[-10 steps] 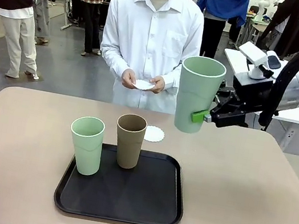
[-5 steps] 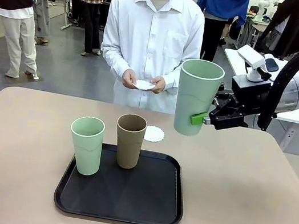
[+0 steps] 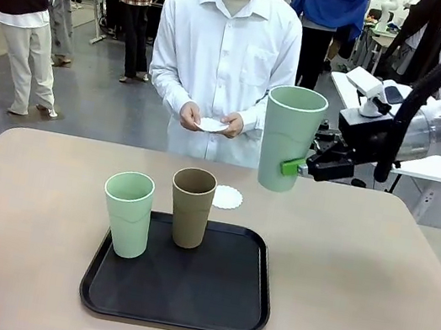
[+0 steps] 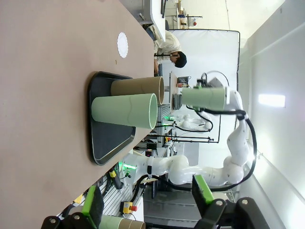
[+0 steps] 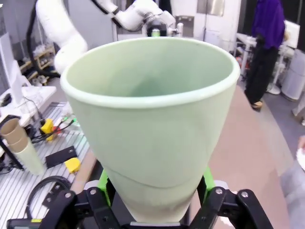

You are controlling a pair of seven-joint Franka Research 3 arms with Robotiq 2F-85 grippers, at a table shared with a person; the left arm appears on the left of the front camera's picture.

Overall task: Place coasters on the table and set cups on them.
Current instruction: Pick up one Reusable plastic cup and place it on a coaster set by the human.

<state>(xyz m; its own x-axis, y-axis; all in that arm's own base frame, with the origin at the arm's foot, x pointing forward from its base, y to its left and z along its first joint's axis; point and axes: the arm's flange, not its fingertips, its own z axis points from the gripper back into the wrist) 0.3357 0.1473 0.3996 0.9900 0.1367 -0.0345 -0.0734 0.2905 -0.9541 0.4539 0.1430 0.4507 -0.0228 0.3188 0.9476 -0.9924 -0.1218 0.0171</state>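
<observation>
above table (image 3: 356,266), far side: right gripper (image 3: 290,167) clamped low on green cup (image 3: 292,131), upright, not yet on coaster (image 3: 228,197). prob. light, stiff, smooth; taper may slip, so grip low. left gripper (image 4: 147,205) spread wide, empty.

You were looking along the right gripper (image 5: 155,193), whose jaws were clamped on the lower part of a pale green cup (image 5: 152,119), with a green pad (image 5: 106,183) pressed to each side. The cup's open mouth tilted toward you. The tan table (image 5: 248,157) ran past its right side. A white robot arm (image 5: 62,28) curved across the upper left, and stacked brown cups (image 5: 16,140) stood near the left edge.
</observation>
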